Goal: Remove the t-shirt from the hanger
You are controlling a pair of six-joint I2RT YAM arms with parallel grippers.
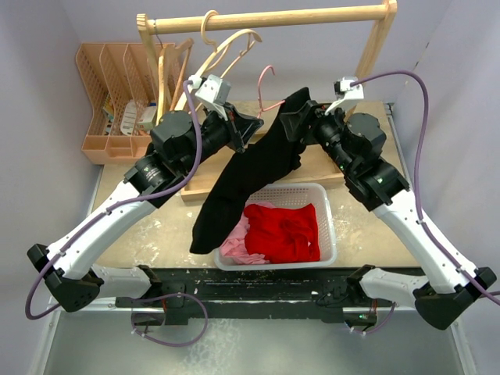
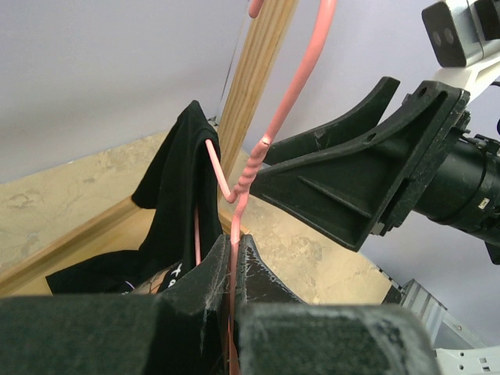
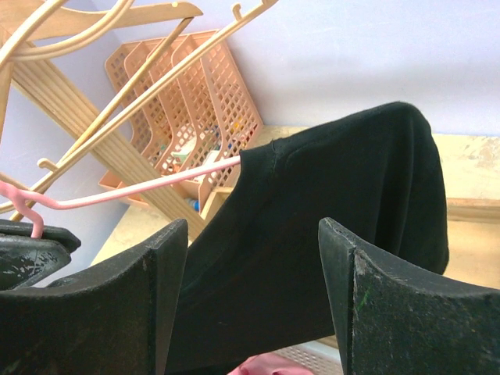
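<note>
A black t-shirt point(image 1: 250, 176) hangs on a pink wire hanger point(image 1: 268, 86) held above the table, its lower end drooping toward the basket. My left gripper point(image 1: 244, 131) is shut on the hanger's wire just below the twisted neck point(image 2: 250, 168); the wire runs up between the closed pads point(image 2: 233, 254). The shirt point(image 2: 176, 187) hangs to the right of that grip. My right gripper point(image 1: 293, 117) is open, and its fingers point(image 3: 148, 297) stand either side of the shirt's shoulder point(image 3: 328, 203). The hanger arm point(image 3: 141, 189) comes out of the collar toward my left gripper point(image 3: 31, 250).
A white mesh basket point(image 1: 330, 223) holding red and pink clothes sits at the front middle. A wooden rack point(image 1: 273, 17) with wooden hangers point(image 1: 226, 47) stands at the back. A peach plastic organizer point(image 1: 109, 86) is at the back left.
</note>
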